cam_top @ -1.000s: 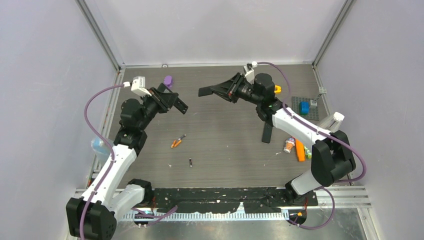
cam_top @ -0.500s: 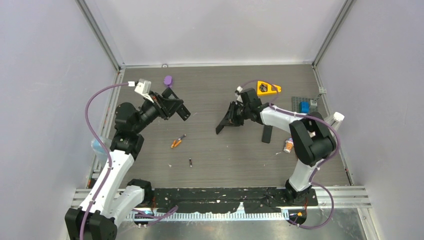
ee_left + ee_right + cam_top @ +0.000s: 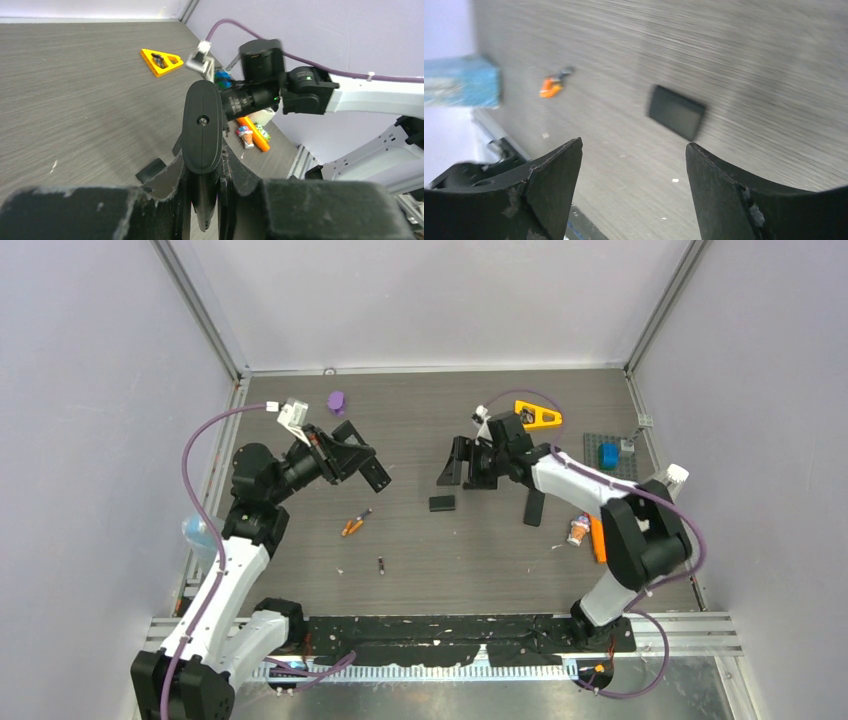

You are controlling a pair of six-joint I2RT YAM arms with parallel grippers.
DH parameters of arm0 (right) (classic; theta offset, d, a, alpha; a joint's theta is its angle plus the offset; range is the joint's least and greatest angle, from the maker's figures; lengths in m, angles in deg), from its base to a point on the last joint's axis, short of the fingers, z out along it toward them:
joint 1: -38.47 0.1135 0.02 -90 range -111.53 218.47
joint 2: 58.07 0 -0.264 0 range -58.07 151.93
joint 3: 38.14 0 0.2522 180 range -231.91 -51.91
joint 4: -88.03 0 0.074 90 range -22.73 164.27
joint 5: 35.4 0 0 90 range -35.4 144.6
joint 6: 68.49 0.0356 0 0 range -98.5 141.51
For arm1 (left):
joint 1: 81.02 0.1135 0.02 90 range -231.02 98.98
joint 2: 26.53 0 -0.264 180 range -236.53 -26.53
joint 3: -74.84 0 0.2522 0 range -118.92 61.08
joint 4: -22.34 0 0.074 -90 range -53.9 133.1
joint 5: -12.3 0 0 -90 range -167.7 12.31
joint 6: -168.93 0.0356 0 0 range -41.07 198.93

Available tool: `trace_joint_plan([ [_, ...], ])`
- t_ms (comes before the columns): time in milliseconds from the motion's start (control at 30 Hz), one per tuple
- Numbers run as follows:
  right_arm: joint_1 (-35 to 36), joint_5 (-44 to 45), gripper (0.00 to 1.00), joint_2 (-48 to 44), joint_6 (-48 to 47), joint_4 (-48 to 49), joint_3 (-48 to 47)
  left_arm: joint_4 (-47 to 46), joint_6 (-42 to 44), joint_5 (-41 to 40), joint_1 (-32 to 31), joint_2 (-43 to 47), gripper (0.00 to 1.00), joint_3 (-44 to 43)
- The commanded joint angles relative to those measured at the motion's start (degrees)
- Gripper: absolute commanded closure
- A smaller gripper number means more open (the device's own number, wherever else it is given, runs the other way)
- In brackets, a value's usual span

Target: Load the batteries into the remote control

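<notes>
Gripping the remote (image 3: 201, 120), left end effector (image 3: 358, 460) hovers aloft.

Yellow triangle (image 3: 537, 416) and purple piece (image 3: 336, 400) at the far edge — long orange stick (image 3: 598, 538) near the right side

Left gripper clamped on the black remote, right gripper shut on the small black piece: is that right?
No. The right gripper is open and empty; the small black piece lies on the table, as the right wrist view shows. The left gripper is clamped on the black remote.
</notes>
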Motion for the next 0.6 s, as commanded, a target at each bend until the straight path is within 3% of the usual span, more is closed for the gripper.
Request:
trace_joint_plan([
  [0,2.93,-12.91,0.19,-10.68,-3.61,11.68,0.67,-2.15,-5.14,3.30,0.46,-0.50,1.00,-1.68],
  [133,8.53,-19.38,0.11,-17.65,-4.63,17.76,-0.82,-5.31,-9.38,7.88,0.49,-1.89,1.00,-2.64],
  [267,12.14,-21.18,0.01,-21.12,2.05,28.21,-0.57,-13.08,-14.86,9.44,0.41,-1.71,1.00,-1.16],
  [567,14.66,-22.99,0.00,-18.68,4.18,32.15,-3.53,-34.02,-31.97,13.09,0.36,-3.24,1.00,1.84],
])
